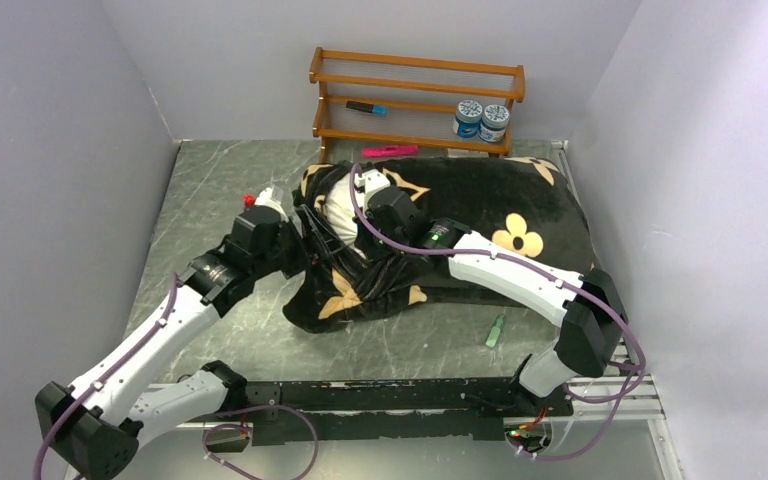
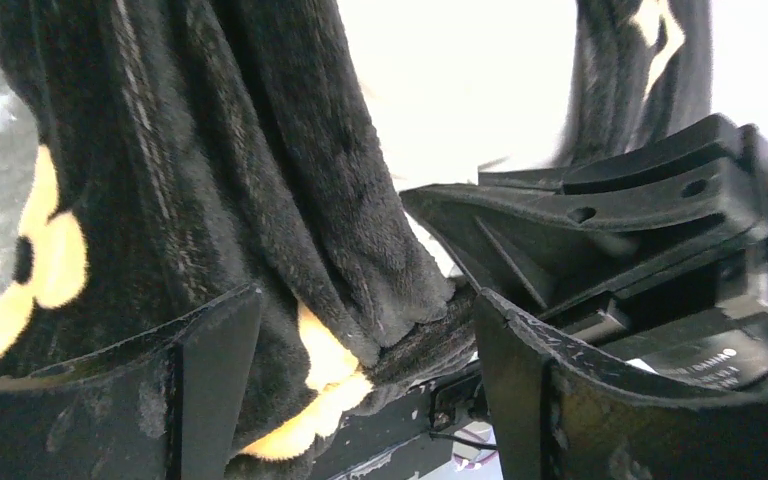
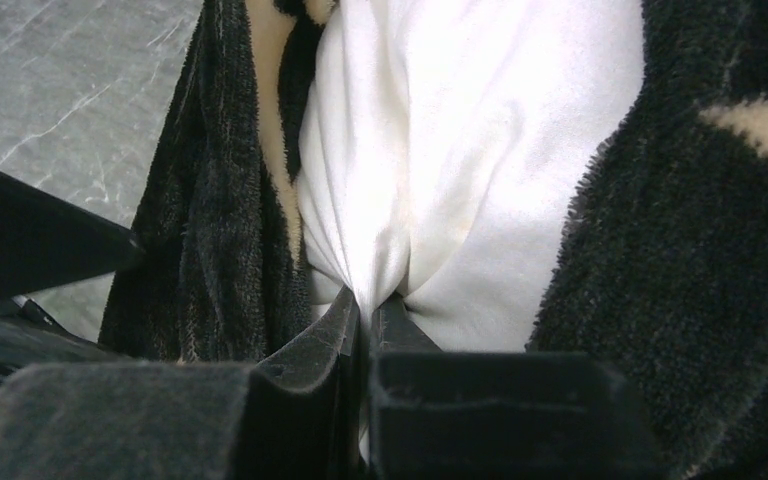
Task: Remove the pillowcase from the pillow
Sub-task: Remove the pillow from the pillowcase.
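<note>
Hiding most pillow (image 3: 440, 180): bunched pillowcase (image 1: 500, 200)

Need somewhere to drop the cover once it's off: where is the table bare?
Bare table lies left of the pillowcase, and a near strip between it and the arm bases, up to the green marker. Crowded: pillow opening with both grippers; pink marker by the rack.

At the far edge of my bench (image 1: 220, 200), a grey marbled surface, stands a wooden rack (image 1: 415, 100). A blue marker (image 1: 366, 107) lies on its lowest shelf, and two white jars (image 1: 481, 120) with blue labels sit side by side there too (labels too small to read). A pink marker (image 1: 390, 151) lies just before the rack. A small green object (image 1: 496, 331) rests near my right side.
</note>
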`<state>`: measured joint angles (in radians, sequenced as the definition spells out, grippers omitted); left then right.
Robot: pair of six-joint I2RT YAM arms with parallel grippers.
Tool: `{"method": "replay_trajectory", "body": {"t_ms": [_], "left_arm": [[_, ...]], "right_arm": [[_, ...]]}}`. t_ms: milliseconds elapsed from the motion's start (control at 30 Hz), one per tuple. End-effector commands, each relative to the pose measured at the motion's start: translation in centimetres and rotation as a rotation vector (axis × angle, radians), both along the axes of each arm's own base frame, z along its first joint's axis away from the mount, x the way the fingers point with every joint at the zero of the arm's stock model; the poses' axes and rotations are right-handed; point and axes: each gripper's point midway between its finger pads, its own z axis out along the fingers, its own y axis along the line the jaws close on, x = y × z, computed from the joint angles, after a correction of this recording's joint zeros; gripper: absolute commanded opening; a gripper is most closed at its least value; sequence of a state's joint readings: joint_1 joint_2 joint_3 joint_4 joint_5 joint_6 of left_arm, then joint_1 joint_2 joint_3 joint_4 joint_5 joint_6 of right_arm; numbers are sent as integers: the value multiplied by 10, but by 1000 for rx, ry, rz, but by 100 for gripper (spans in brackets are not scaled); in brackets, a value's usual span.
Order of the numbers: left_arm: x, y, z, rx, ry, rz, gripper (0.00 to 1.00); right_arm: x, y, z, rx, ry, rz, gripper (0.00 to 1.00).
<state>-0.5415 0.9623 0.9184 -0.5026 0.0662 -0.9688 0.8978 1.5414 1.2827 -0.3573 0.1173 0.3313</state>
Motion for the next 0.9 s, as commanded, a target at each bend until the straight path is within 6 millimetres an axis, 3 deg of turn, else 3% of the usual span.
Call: {"method": "replay_trajectory", "body": {"t_ms": [0, 167, 400, 567, 867], "left_arm": [[3, -11, -3, 10, 23, 89, 82], [7, -12, -11, 58, 16, 161, 81], [3, -13, -47, 110, 66, 194, 79], [-12, -12, -71, 139, 122, 175, 78], [-45, 13, -112, 206, 209, 173, 67]], "right_arm": [[11, -2, 14, 35, -59, -19, 0], [3, -4, 11, 39, -52, -10, 0], [-2, -13, 11, 39, -59, -19, 0], [-2, -17, 14, 35, -73, -29, 0], [1, -21, 25, 43, -101, -46, 0]]}}
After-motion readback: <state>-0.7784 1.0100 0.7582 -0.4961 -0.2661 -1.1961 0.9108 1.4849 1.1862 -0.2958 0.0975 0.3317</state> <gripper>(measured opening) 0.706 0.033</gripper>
